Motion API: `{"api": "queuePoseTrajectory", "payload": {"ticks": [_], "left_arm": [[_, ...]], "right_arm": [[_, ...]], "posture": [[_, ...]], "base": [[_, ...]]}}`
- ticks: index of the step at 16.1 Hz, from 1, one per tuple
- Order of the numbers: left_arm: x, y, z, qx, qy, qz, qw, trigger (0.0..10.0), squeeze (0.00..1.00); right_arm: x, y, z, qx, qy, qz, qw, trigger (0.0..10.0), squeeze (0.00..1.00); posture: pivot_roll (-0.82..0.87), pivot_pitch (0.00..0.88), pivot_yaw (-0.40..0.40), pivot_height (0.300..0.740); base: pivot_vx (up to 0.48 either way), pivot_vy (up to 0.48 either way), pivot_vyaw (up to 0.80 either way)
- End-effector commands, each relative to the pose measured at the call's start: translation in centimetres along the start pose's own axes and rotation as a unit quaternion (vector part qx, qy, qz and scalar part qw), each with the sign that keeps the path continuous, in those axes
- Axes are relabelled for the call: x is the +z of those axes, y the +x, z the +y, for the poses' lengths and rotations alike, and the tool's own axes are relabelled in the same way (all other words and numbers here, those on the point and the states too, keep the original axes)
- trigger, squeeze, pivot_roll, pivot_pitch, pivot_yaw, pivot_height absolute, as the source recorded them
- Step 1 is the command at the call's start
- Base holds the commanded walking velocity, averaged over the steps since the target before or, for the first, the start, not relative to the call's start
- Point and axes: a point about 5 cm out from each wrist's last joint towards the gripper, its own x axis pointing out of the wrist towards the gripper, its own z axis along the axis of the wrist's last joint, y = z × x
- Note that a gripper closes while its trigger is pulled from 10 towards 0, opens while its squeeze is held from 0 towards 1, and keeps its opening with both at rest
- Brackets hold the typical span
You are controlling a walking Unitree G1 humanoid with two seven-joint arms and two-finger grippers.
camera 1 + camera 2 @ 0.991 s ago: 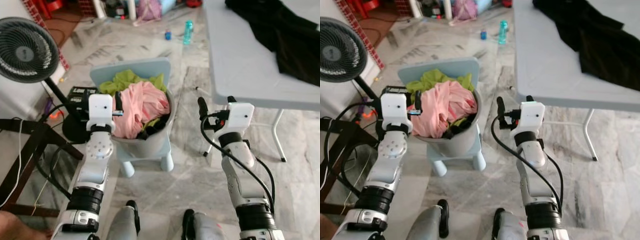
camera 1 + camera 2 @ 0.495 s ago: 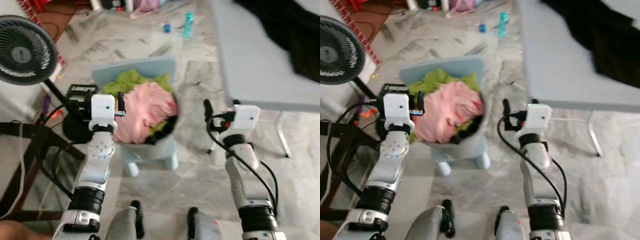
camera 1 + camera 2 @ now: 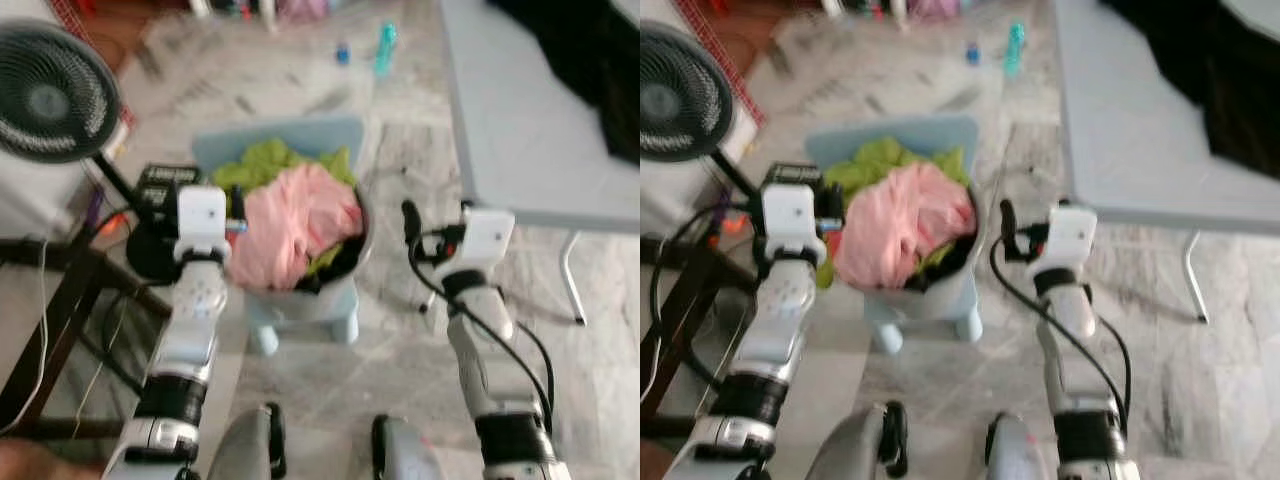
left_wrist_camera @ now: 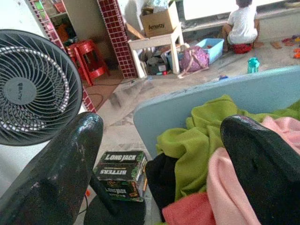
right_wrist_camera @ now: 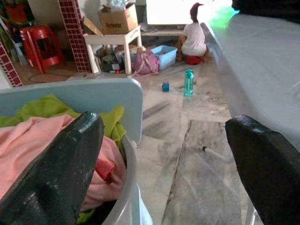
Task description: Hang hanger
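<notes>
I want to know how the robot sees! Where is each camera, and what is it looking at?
Left and right eye views: on the head, looking down at the laundry basket and both silver arms.
Left wrist view: on the left arm, looking between the open left hand fingers at clothes and a fan.
Right wrist view: looking through the open right hand at the basket and floor.
All share the pink cloth.

A green-and-black box (image 4: 121,175) by the fan's base reads "LONG JACK BITTERS". At its 12 o'clock, a cardboard carton (image 4: 159,21) on a white stool shows lettering that reads "Amway".
</notes>
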Motion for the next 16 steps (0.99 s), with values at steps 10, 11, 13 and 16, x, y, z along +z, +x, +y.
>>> {"api": "queuePoseTrajectory", "payload": {"ticks": [10, 11, 13, 16], "left_arm": [[-3.4, 0.4, -0.4, -0.011, -0.09, 0.14, 0.986, 10.0, 0.0], [-3.4, 0.4, -0.6, -0.016, -0.097, 0.146, 0.984, 10.0, 0.0], [-3.9, 0.4, -0.7, -0.035, -0.094, 0.15, 0.984, 10.0, 0.0], [-4.7, 1.1, 0.0, -0.03, -0.107, 0.169, 0.979, 10.0, 0.0]], "right_arm": [[0.7, 0.2, -0.9, 0.007, -0.018, -0.003, 1.0, 10.0, 0.0], [0.9, 0.0, -1.0, 0.014, -0.021, 0.001, 1.0, 10.0, 0.0], [0.6, -0.5, -0.8, 0.02, -0.024, 0.01, 0.999, 10.0, 0.0], [0.3, -1.7, -0.2, 0.014, -0.017, 0.019, 1.0, 10.0, 0.0]], "posture": [[-0.08, 0.288, 0.006, 0.74], [-0.08, 0.334, -0.009, 0.74], [-0.09, 0.346, -0.018, 0.74], [-0.11, 0.365, -0.009, 0.74]], "base": [[0.0, 0.0, 0.0], [0.0, 0.0, 0.0], [0.0, 0.0, 0.0], [0.0, 0.0, 0.0]]}}
